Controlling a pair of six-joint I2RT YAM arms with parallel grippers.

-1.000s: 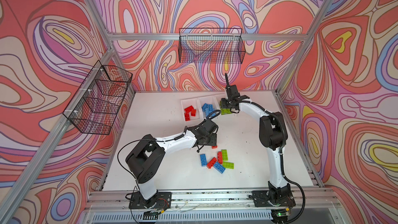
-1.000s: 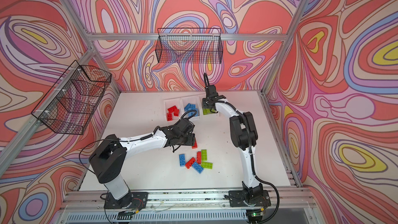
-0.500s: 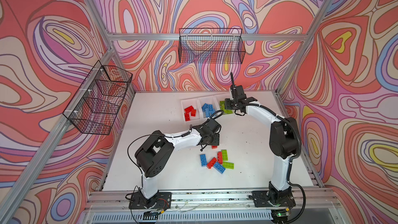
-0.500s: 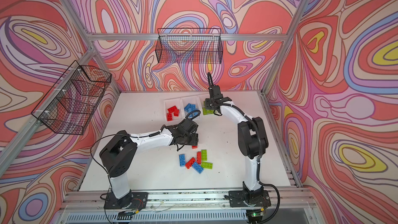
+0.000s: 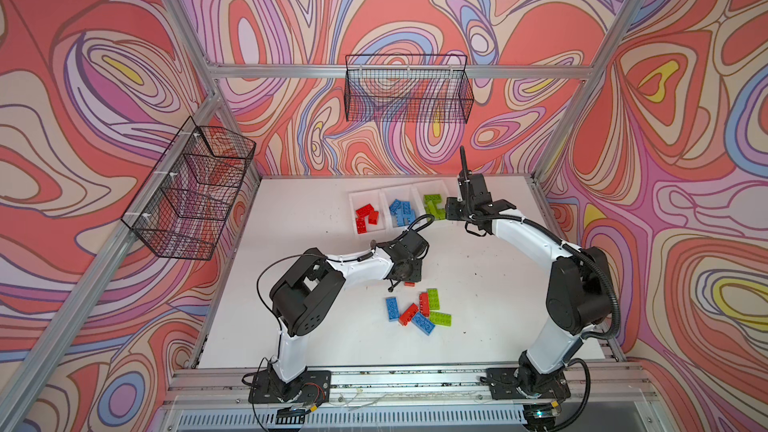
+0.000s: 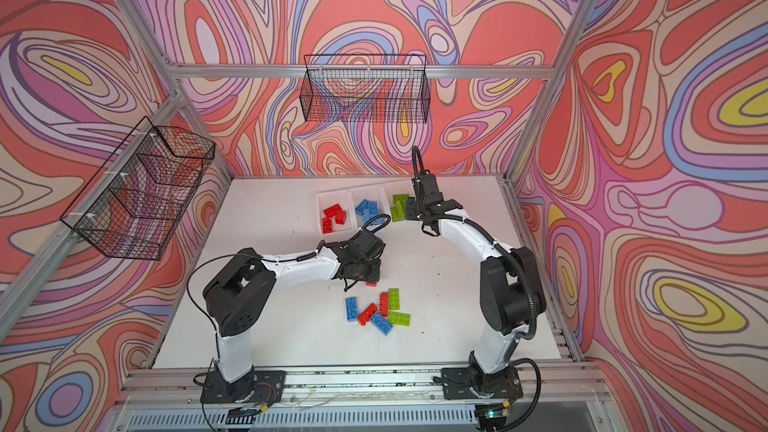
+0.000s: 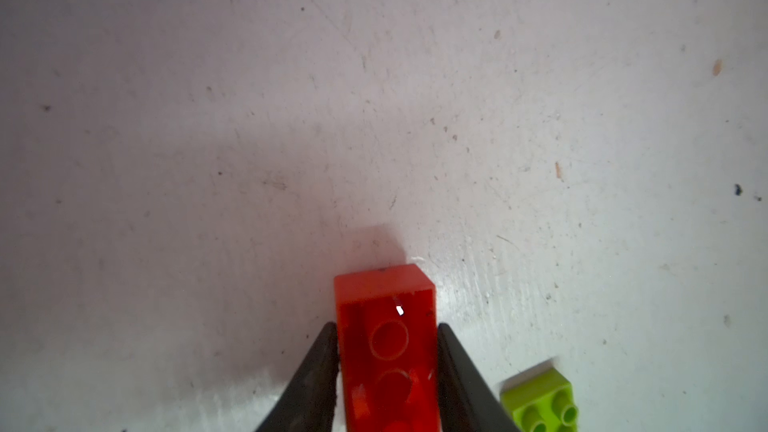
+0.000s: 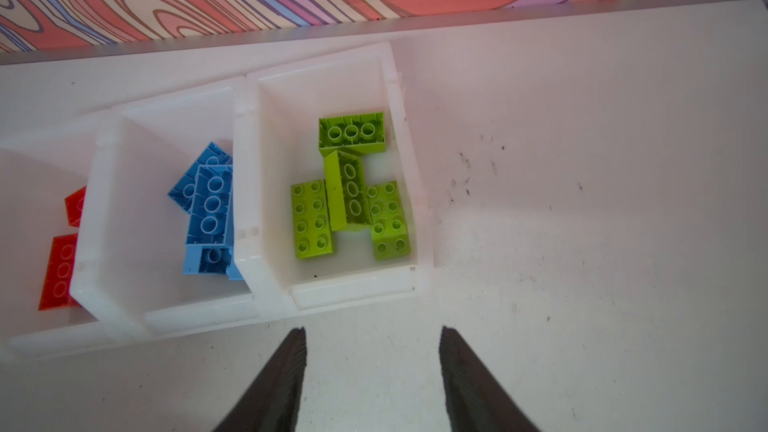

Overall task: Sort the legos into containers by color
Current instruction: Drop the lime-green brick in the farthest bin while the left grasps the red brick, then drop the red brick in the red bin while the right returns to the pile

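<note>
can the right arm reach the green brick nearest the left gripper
Probably yes: the right gripper is open and empty, bare table between; the left gripper gripping a red brick sits beside the green brick.

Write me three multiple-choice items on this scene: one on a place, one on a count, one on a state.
1. In both top views, which of the containers holds the green legos? A. left end B. middle C. right end
2. In the right wrist view, how many green legos lie in it? A. two B. four C. six
3. What is the left gripper doing? A. hanging open B. closed on a red lego C. closed on a blue lego

1 C: green fills the right-end bin. 2 B: four lie there. 3 B: its fingers clamp the red lego's sides.
</note>
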